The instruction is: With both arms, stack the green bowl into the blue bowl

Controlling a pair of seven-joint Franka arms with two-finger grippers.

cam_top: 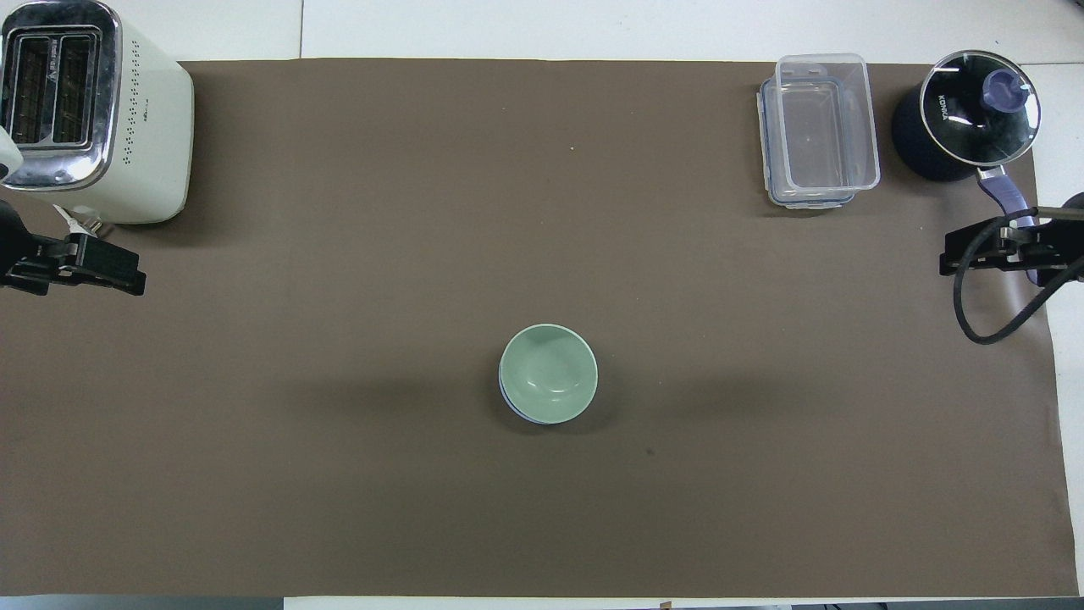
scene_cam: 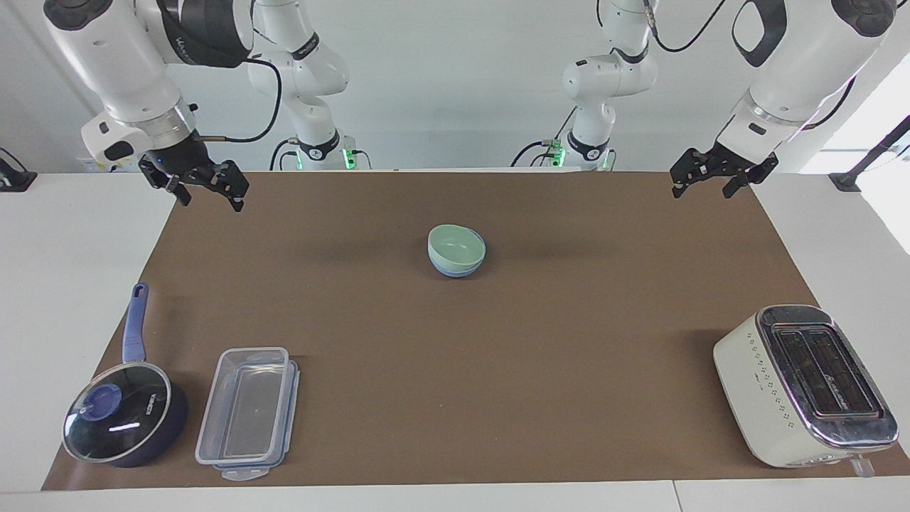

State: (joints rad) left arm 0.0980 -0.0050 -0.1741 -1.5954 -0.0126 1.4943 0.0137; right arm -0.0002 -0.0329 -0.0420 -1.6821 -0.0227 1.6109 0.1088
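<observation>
The green bowl [scene_cam: 456, 245] sits nested inside the blue bowl [scene_cam: 455, 271] in the middle of the brown mat. Only a thin blue edge shows under the green bowl in the overhead view [cam_top: 549, 373]. My right gripper [scene_cam: 208, 192] is open and empty, raised over the mat's edge at the right arm's end; it also shows in the overhead view [cam_top: 999, 250]. My left gripper [scene_cam: 702, 182] is open and empty, raised over the mat's edge at the left arm's end, far from the bowls; it shows in the overhead view too [cam_top: 80, 267].
A cream toaster [scene_cam: 803, 384] stands at the left arm's end, farther from the robots than the bowls. A dark blue pan with a glass lid [scene_cam: 121, 412] and a clear plastic container [scene_cam: 249, 412] stand at the right arm's end, also farther out.
</observation>
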